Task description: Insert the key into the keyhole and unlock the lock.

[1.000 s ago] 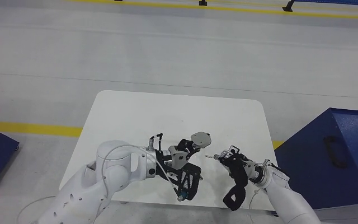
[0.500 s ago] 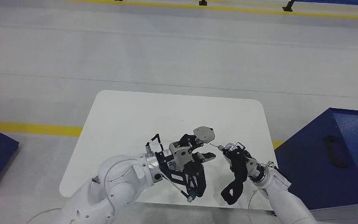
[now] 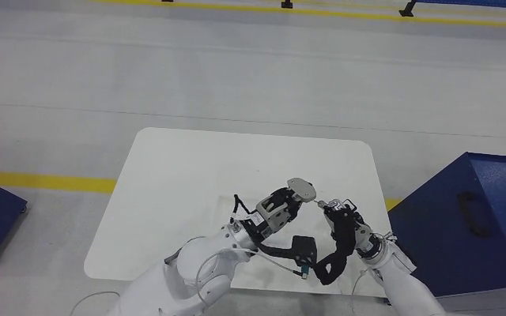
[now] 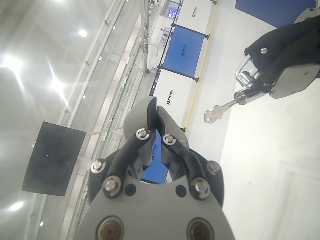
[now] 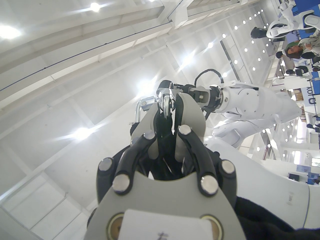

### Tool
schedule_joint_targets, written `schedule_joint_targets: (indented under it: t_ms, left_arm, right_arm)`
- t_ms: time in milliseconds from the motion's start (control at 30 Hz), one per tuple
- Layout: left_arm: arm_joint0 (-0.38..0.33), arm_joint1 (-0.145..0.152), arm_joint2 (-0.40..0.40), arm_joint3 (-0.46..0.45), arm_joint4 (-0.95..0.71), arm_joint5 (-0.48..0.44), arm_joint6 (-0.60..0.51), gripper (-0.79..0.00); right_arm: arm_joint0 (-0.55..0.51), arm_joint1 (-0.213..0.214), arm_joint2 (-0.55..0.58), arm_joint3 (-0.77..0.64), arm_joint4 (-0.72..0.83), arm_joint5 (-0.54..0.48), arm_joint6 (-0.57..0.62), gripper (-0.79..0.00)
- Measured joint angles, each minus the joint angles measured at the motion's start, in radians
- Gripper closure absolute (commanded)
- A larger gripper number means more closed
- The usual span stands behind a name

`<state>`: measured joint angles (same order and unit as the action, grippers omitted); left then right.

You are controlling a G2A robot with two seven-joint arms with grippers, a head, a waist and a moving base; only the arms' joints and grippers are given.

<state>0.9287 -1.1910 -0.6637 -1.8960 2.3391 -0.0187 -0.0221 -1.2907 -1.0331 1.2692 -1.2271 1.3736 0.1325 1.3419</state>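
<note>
My right gripper (image 5: 166,111) is shut on a small silver padlock (image 5: 165,101), held up above the table's front right part. In the left wrist view the padlock (image 4: 246,77) shows with a silver key (image 4: 216,112) sticking out of its keyhole end. My left gripper (image 4: 155,109) is shut with nothing between its fingers, a short way from the key's head and not touching it. From above, the left gripper (image 3: 303,192) sits just left of the right gripper (image 3: 334,212).
The white table (image 3: 198,174) has bare surface to the left and back. A blue block (image 3: 462,221) stands beside the table on the right. Black fabric (image 4: 277,48) covers the right wrist.
My left arm has swung to the right, bringing its gripper up close to the right gripper. The right gripper has shifted slightly right with the padlock.
</note>
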Motion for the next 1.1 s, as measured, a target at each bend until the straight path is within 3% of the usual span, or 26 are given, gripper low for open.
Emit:
schedule_joint_targets:
  t_ms: [433,1100]
  left_arm:
    - [-0.025,-0.05,0.024,0.065,-0.057,-0.055,0.016,0.0]
    - [-0.013,-0.088,0.002,0.088,-0.03,-0.116,0.017,0.0]
  right_arm:
    - [-0.011,-0.007,0.023,0.005,-0.022,0.02,0.027,0.0]
    - [-0.012,-0.019,0.043,-0.003,-0.076,0.009,0.042,0.0]
